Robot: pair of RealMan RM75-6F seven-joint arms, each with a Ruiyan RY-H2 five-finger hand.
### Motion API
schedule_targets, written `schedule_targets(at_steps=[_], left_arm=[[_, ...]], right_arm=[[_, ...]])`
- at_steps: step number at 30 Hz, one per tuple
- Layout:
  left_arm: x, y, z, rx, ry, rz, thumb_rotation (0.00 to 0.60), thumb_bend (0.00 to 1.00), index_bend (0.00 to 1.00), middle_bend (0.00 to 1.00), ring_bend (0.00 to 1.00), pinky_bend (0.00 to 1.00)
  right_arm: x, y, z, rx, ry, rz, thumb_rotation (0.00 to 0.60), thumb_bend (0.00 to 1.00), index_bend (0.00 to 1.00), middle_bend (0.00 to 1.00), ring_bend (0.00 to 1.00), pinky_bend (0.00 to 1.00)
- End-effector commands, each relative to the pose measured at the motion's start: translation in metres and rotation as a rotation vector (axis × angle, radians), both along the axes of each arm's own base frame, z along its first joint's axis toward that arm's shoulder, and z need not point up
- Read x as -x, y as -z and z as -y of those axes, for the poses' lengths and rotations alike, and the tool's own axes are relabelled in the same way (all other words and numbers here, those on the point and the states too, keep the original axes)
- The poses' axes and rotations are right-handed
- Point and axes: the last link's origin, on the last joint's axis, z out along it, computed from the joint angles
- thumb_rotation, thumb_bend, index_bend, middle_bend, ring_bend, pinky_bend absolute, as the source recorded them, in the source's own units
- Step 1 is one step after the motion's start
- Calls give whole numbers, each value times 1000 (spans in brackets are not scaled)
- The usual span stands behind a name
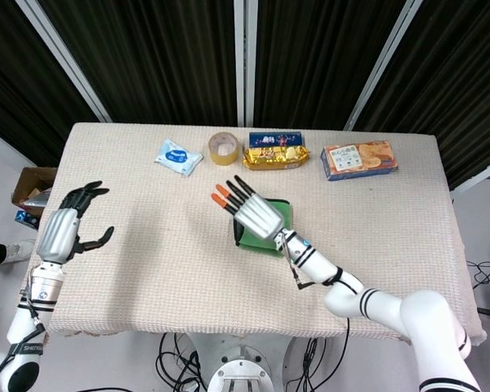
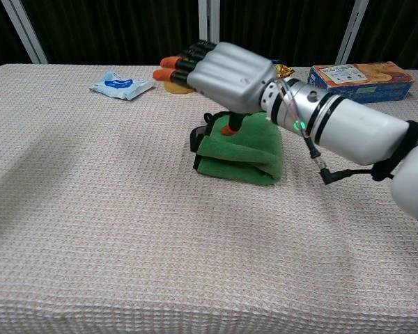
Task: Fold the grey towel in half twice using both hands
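The towel [image 2: 241, 150] is green with a dark underside and lies folded into a thick small stack at the table's middle; in the head view only its right and lower left parts show. My right hand [image 2: 223, 67] hovers just over the towel's left half with fingers stretched out flat toward the left, holding nothing. Its thumb tip points down at the towel's top. In the head view the right hand [image 1: 250, 213] covers most of the towel. My left hand [image 1: 64, 230] floats open above the table's left edge, far from the towel, and is absent from the chest view.
Along the far edge stand a blue and white packet [image 1: 178, 155], a tape roll [image 1: 223, 148], a gold snack pack [image 1: 273, 151] and an orange biscuit box [image 1: 359, 158]. A cardboard box [image 1: 31, 188] sits on the floor at the left.
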Motion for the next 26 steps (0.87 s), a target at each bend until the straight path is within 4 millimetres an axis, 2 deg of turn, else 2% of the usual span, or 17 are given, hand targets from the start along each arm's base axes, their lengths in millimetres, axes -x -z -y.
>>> schedule_targets(at_steps=[1,2,4,6,8,10,13,17,20,23,26], left_arm=[[22,-8,2,-22,-42,-165,600,287,191,98,117,104],[28,-10,3,-20,-51,-199,600,285,194,97,117,104],[36,-14,6,-22,-67,-236,600,284,202,98,117,104],[46,-21,7,-51,-72,-323,600,284,207,98,117,104],[55,-26,11,-81,-69,-434,600,284,212,98,117,104],[58,-28,17,-96,-72,-478,600,284,215,98,117,104],[59,-34,28,-119,-71,-497,600,284,216,99,117,104],[58,-40,46,-150,-68,-543,600,284,216,103,117,104],[55,-39,62,-138,-78,-522,600,284,216,103,117,104],[52,-36,79,-127,-87,-493,600,283,216,103,117,104],[50,-33,91,-120,-93,-479,600,283,216,103,117,104]], right_arm=[[44,-72,-8,92,141,182,600,107,0,67,0,0],[60,-93,-16,107,193,231,600,151,12,106,0,0],[86,-122,-32,113,291,302,600,205,74,170,0,5],[117,-152,-53,113,411,360,600,228,150,206,2,50],[145,-179,-76,126,506,392,600,237,169,218,5,83],[171,-201,-99,145,579,410,600,245,170,219,5,86],[201,-222,-132,147,673,456,600,246,171,202,2,64],[229,-239,-171,140,748,536,600,252,164,177,0,5],[243,-246,-198,132,781,581,600,259,150,169,0,0],[253,-248,-215,131,798,600,600,263,148,167,0,0],[257,-247,-222,122,789,618,600,268,147,166,0,0]])
